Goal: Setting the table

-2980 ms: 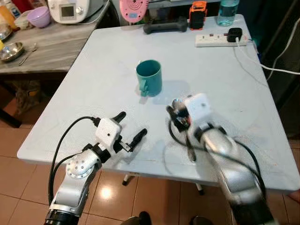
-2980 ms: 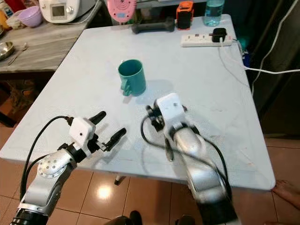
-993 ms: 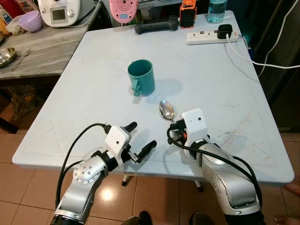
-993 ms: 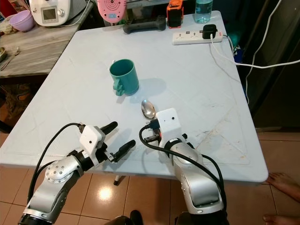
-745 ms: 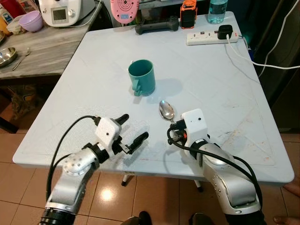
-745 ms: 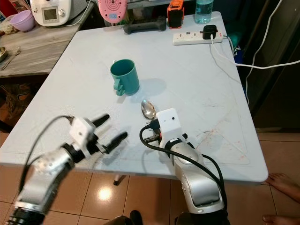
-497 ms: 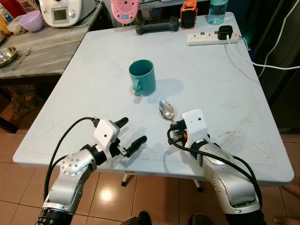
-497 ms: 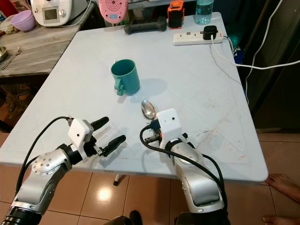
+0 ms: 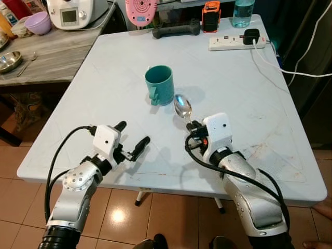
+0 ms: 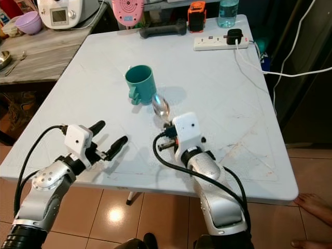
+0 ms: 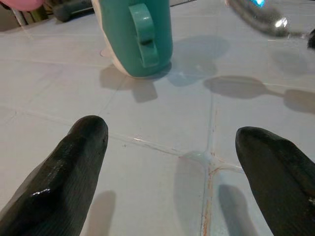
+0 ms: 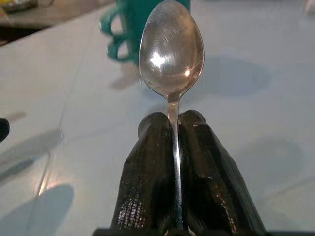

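Right hand (image 12: pixel 175 147) pinches one spoon (image 12: pixel 171 49); one teal mug (image 9: pixel 160 85) beside.

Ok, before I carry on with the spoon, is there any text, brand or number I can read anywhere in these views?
None is legible.
White appliance with a grey display panel on the side counter: its display is too small and blurred to read.
Orange and black device at the table's far edge: no marking can be made out.
Teal mug, metal spoon, white power strip: no print can be made out.
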### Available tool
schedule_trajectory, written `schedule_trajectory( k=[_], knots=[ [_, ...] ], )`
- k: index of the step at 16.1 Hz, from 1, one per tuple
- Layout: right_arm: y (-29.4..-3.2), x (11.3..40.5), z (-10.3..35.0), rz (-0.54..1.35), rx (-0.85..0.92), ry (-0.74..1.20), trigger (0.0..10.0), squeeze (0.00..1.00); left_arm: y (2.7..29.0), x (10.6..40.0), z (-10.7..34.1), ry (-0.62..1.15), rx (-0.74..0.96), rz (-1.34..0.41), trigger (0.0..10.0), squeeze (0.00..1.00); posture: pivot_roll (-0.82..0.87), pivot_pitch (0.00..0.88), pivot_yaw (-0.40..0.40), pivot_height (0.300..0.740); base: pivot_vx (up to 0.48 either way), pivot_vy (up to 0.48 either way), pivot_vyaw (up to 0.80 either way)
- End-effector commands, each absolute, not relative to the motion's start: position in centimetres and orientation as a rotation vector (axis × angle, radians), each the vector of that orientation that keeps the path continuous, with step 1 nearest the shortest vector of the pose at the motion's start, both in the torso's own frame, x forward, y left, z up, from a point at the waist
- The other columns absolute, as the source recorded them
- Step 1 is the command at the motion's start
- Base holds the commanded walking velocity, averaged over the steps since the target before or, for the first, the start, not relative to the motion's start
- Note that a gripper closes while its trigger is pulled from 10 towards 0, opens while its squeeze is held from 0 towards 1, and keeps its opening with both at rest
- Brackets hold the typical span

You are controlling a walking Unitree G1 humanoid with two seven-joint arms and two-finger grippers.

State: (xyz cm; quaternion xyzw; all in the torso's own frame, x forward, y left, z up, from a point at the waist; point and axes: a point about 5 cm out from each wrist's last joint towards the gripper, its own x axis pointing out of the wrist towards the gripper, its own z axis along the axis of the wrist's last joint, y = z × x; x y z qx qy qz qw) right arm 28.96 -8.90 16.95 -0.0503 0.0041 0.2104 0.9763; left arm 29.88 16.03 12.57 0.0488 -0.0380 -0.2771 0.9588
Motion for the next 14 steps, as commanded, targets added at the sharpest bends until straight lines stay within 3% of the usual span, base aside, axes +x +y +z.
schedule_trajectory(
  k=[1, 3, 4, 5, 6, 9, 14],
  knots=[
    [-8.2, 28.5, 18.4, 0.458, -0.118, -0.097, 0.0, 0.00, 17.0, 30.0, 12.9, -0.096, 0.108, -0.519, 10.0, 0.00, -0.23, 0.162, 0.183, 0.740, 0.000, 0.000, 0.00],
    [-8.2, 28.3, 19.6, 0.436, -0.172, -0.210, 0.0, 0.00, 17.5, 30.6, 13.5, -0.126, 0.117, -0.443, 10.0, 0.00, -0.23, 0.152, 0.182, 0.740, 0.000, 0.000, 0.00],
    [-8.4, 28.4, 19.9, 0.412, -0.192, -0.237, 2.2, 0.00, 17.7, 30.8, 13.6, -0.131, 0.116, -0.404, 10.0, 0.00, -0.23, 0.150, 0.184, 0.740, 0.000, 0.000, 0.00],
    [-9.1, 28.7, 20.4, 0.357, -0.204, -0.274, 5.5, 0.00, 18.3, 31.2, 13.8, -0.142, 0.120, -0.314, 10.0, 0.00, -0.23, 0.149, 0.186, 0.740, 0.000, 0.000, 0.00],
    [-9.6, 28.9, 20.6, 0.323, -0.221, -0.289, 10.0, 0.00, 18.6, 31.4, 13.7, -0.136, 0.086, -0.270, 10.0, 0.00, -0.23, 0.145, 0.189, 0.740, 0.000, 0.000, 0.00],
    [-11.5, 29.4, 20.7, 0.217, -0.249, -0.319, 10.0, 0.00, 19.3, 32.0, 14.1, -0.161, 0.065, -0.141, 10.0, 0.00, -0.23, 0.141, 0.190, 0.740, 0.000, 0.000, 0.00],
    [-13.0, 29.4, 20.0, 0.144, -0.286, -0.334, 10.0, 0.00, 17.5, 31.8, 13.5, -0.157, 0.104, -0.223, 10.0, 0.00, -0.23, 0.141, 0.177, 0.740, 0.000, 0.000, 0.00]
  ],
)
